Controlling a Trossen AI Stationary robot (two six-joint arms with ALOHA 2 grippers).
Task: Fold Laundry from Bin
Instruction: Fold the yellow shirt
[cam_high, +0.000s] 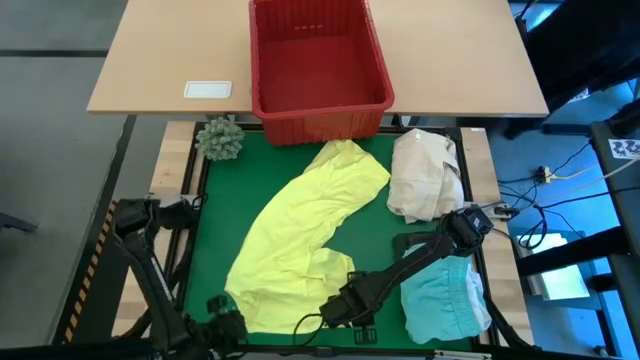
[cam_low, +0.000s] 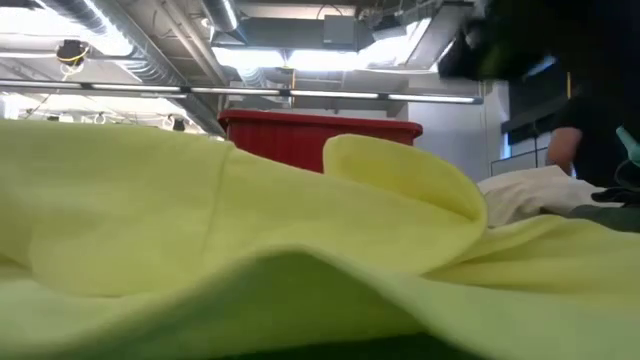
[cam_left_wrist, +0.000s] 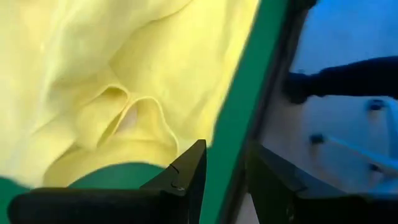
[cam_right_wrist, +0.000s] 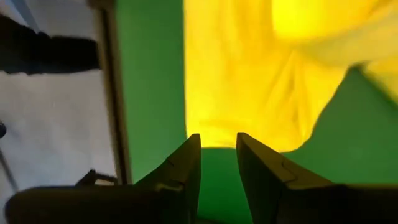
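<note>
Two grippers low at the near edge of the green mat (cam_high: 378, 240), one at each end of the yellow shirt's (cam_high: 300, 230) hem. Far left: the left gripper (cam_high: 222, 308), fingers (cam_left_wrist: 186, 177) parted and grasping nothing, with the puckered, rolled corner of the hem just ahead. Before the next fold, best to flatten that pucker: pinch only the top layer at the corner, lift a little and draw outward until the roll opens. Further right: the right gripper (cam_high: 347, 300), fingers (cam_right_wrist: 186, 165) likewise slightly apart and empty, bare mat visible between them, the hem just beyond the tips. Take the cloth there squarely at the edge, not through the mat, and move in step with the other side so the hem stays straight and taut. Lift no higher than needed; probably easy to drag the whole light garment out of place otherwise.

As for looks: bright yellow, thin and limp, spread in a curved, slanting band from the near left of the mat up toward the red bin (cam_high: 262, 60) at the far side, with soft ridges and one raised fold, not yet squared up. Nothing showing inside the bin from above. Right of the right gripper, a light turquoise garment (cam_high: 440, 295) crumpled at the mat's near right corner.
</note>
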